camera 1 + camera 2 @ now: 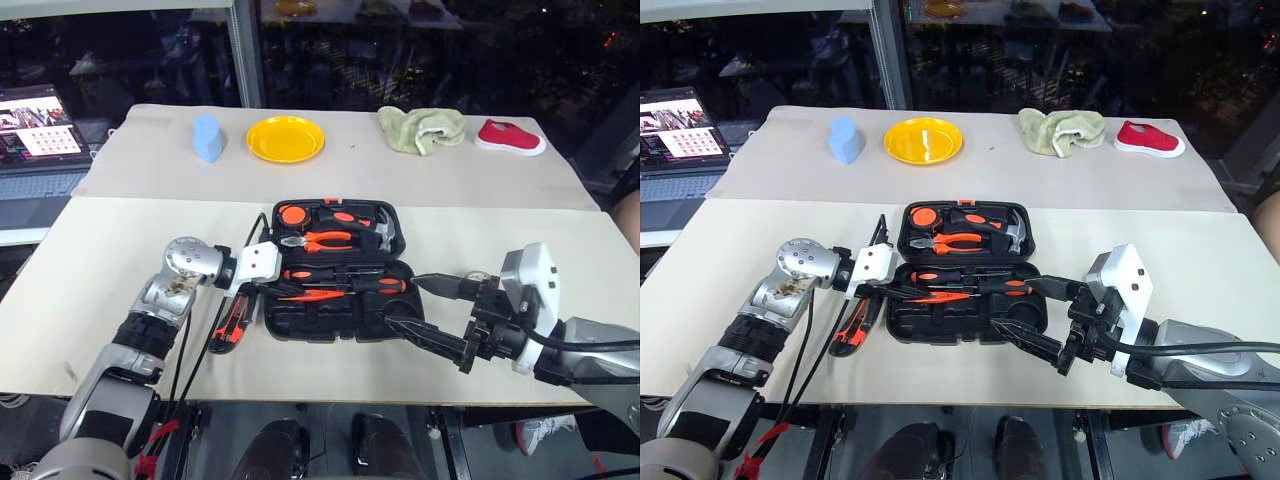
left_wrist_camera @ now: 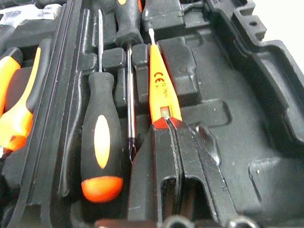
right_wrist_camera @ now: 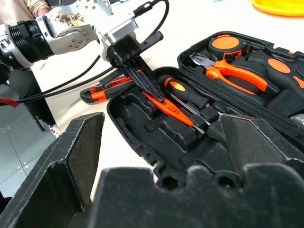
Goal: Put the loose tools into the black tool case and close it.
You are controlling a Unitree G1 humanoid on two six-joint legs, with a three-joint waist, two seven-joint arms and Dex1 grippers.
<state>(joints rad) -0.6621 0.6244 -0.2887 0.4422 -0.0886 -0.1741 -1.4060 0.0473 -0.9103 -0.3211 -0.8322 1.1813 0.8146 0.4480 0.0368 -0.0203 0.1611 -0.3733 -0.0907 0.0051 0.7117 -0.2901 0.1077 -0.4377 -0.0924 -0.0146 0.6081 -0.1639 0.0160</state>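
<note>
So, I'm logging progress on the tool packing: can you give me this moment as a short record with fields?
case: black tool case lies open on the table
in case, near half: two screwdrivers, red tester screwdriver
in case, far half: pliers, hammer, tape measure
left pincer: shut on the end of the red tester screwdriver, inside the case
right pincer: open, at the case's right edge, holding nothing
outside case: utility knife on the table, left of the case
tape roll: cannot tell
</note>
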